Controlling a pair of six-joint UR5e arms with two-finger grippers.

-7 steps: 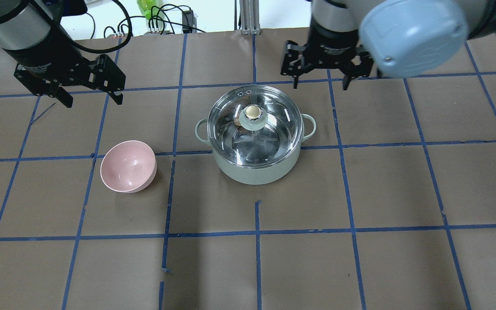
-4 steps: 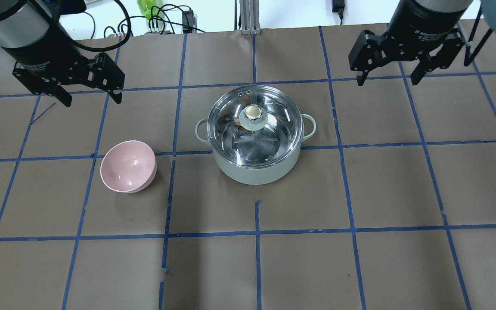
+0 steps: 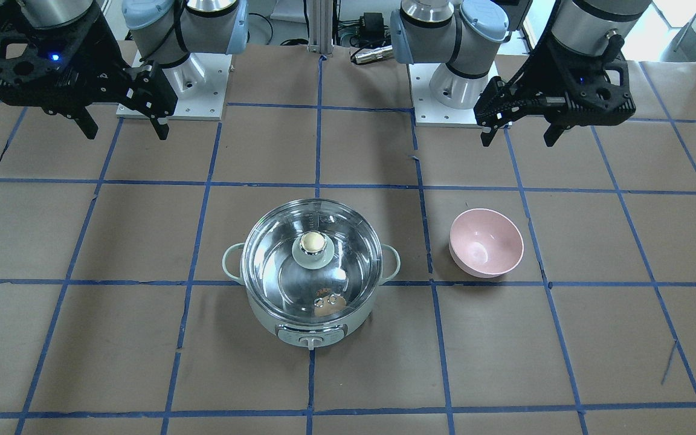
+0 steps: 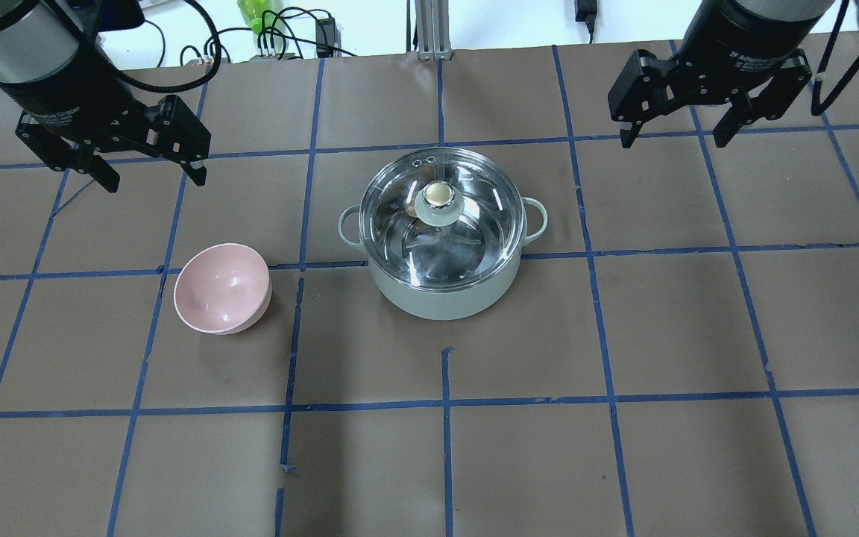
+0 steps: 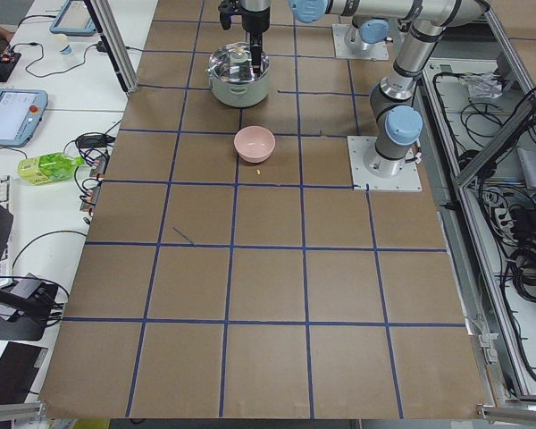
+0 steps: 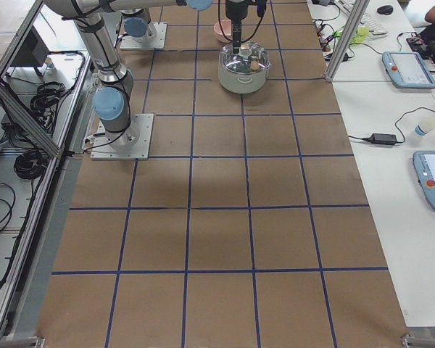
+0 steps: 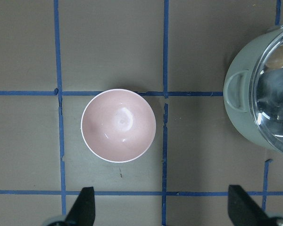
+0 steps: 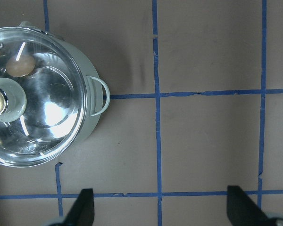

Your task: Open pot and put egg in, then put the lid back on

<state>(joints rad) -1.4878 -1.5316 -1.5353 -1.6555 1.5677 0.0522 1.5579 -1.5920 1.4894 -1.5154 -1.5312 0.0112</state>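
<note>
The mint-green pot [image 4: 437, 300] stands mid-table with the clear glass lid [image 4: 474, 231] seated on it, cream knob on top. The tan egg [image 3: 328, 306] lies inside the pot under the lid; it also shows in the right wrist view [image 8: 20, 66]. My left gripper [image 4: 155, 179] is open and empty, held high at the back left, beyond the pink bowl. My right gripper [image 4: 672, 142] is open and empty, held high at the back right, well away from the pot. Both grippers are apart from the pot and lid.
An empty pink bowl [image 4: 222, 287] sits left of the pot, a short gap apart. The table is covered in brown paper with a blue tape grid. Both arm bases [image 3: 173, 90] stand on the robot's side of the table.
My right gripper has swung from just behind the pot out to the back right. My left gripper has barely moved. Pot, lid and bowl have not moved.
</note>
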